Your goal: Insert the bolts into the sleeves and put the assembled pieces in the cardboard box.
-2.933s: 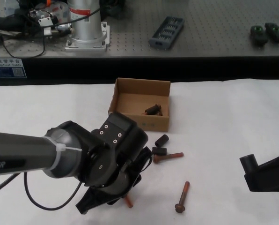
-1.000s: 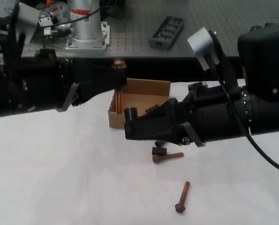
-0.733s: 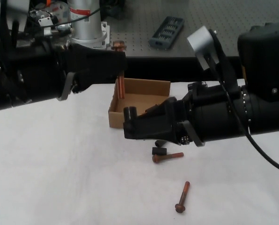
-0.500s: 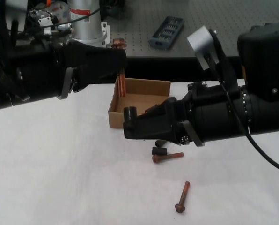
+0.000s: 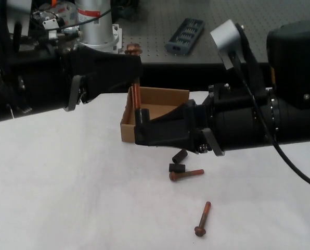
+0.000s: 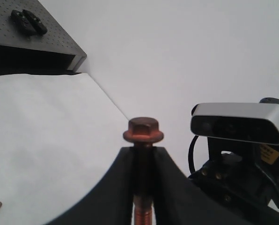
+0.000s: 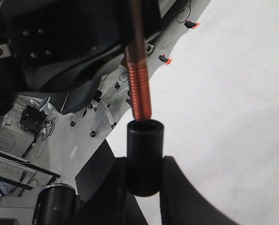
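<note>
- My left end effector [image 6: 144, 157] is clamped on a copper bolt [image 6: 144, 131], held upright with its head on top. The shank just under the head is hidden between my fingers.
- My right end effector [image 7: 145, 165] pinches a black sleeve [image 7: 145, 140] with its mouth up. The bolt's threaded end meets that mouth. I cannot tell how far in it sits.
- In the high view this pair hangs at the left side of the cardboard box [image 5: 125, 131], above the table [image 5: 66, 182].
- The box stands open on the table. My right arm covers the front right part of its inside, so I cannot tell what lies in it.
- Nearest on the table lies a loose bolt [image 5: 202, 212], well apart from the rest.
- Farther in, a second bolt [image 5: 190, 173] lies with a short sleeve [image 5: 176, 167] at its head end. I cannot tell whether they are joined.
- Just beyond them a loose sleeve [image 5: 180, 155] lies tilted, partly under my right arm.
- Behind the table is a perforated plate [image 5: 238, 15] with a ribbed grey holder [image 5: 185, 34] on it.
</note>
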Available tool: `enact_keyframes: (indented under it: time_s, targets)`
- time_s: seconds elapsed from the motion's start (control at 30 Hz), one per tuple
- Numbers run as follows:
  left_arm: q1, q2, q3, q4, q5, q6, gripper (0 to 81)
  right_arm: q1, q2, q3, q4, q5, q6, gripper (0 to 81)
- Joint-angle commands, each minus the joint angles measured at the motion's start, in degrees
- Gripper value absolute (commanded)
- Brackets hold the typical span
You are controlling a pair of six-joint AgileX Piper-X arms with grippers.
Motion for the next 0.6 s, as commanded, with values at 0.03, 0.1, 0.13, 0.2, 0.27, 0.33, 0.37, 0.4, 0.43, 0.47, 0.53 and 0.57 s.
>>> enact_keyframes:
  time_s: [0.03,0.1,0.13,0.2,0.27,0.33,0.37,0.4,0.43,0.47,0.53,0.57]
  targets:
    - [-0.3,-0.8,-0.2,-1.0,0.7,-1.2,0.6,0.2,0.0,-0.2,-1.2,-0.8,0.0,2.8]
    - [-0.3,-0.8,-0.1,-0.8,0.7,-1.9,0.6,0.2,0.0,-0.2,-1.9,-0.8,0.2,2.8]
    - [-0.3,-0.8,-0.1,-0.8,0.7,-2.2,0.6,0.2,0.0,-0.2,-2.4,-0.8,0.5,2.8]
    - [-0.3,-0.8,-0.1,-0.8,0.7,-2.2,0.6,0.2,0.0,-0.2,-3.6,-0.8,1.3,2.8]
    - [-0.3,-0.8,-0.1,-0.8,0.7,-2.2,0.6,0.2,0.0,-0.2,-4.1,-0.8,1.3,2.8]
    - [-0.3,-0.8,-0.1,-0.8,0.7,-2.2,0.6,0.2,0.0,-0.2,-3.9,-0.8,1.3,2.8]
    - [-0.3,-0.8,-0.1,-0.8,0.7,-2.2,0.6,0.2,0.0,-0.2,-3.9,-0.8,1.3,2.8]
    - [-0.3,-0.8,-0.1,-0.8,0.7,-2.4,0.6,0.2,0.0,-0.2,-3.9,-0.5,1.3,2.8]
    - [-0.3,-0.8,-0.1,-0.8,0.7,-2.6,0.6,0.2,0.0,-0.2,-3.9,-0.4,1.3,2.8]
    - [-0.3,-0.8,-0.1,-0.8,0.7,-2.6,0.6,0.2,0.0,-0.2,-3.9,-0.4,1.3,2.8]
    - [-0.3,-0.8,-0.1,-0.8,0.7,-2.6,0.6,0.2,0.0,-0.2,-3.9,-0.4,1.3,2.8]
    - [-0.3,-0.8,-0.1,-0.8,0.7,-2.6,0.6,0.2,0.0,-0.2,-3.9,-0.4,1.3,2.8]
